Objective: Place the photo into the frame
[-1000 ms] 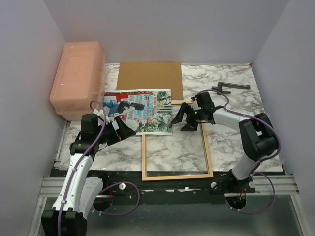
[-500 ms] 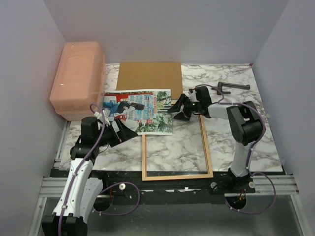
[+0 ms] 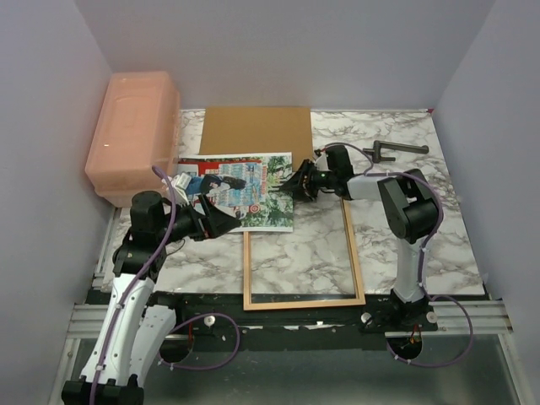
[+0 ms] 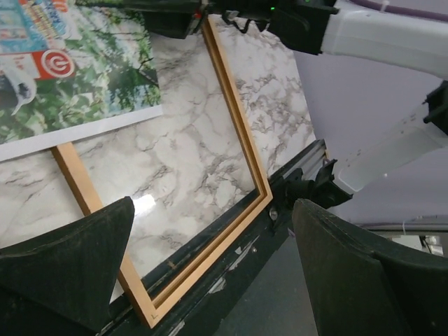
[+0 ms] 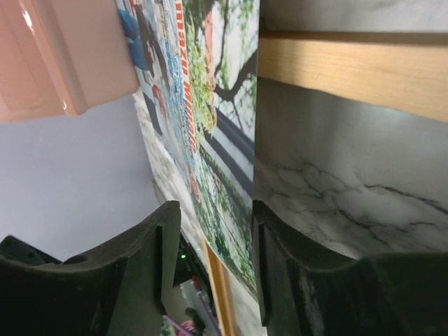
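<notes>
Seen from overhead, the photo [image 3: 232, 192] lies flat on the left half of the marble table [image 3: 460, 177]. It is just in front of the brown backing board [image 3: 257, 131] and near the pink container [image 3: 135, 135] at the far-left corner. Its near-right part covers the far-left corner of the frame [image 3: 353, 249], which lies flat in the middle of the table with one rail along the near edge. The right gripper [image 3: 295, 186] is low at the photo's right edge, and the left gripper [image 3: 221, 221] hangs over the photo's near edge. A black tool [image 3: 396, 150] lies near the far-right corner.

In the left wrist view, the left fingers [image 4: 70, 259] are spread wide and released, with nothing between them. Below them is the marble inside the frame. The photo's white border crosses one long rail of the frame.

In the right wrist view, the right fingers [image 5: 150, 266] are partly parted and straddle the photo's right edge. One is over the print and the other over bare marble. A gap shows between them, so nothing is clamped. A wooden rail of the frame runs just beyond them.
</notes>
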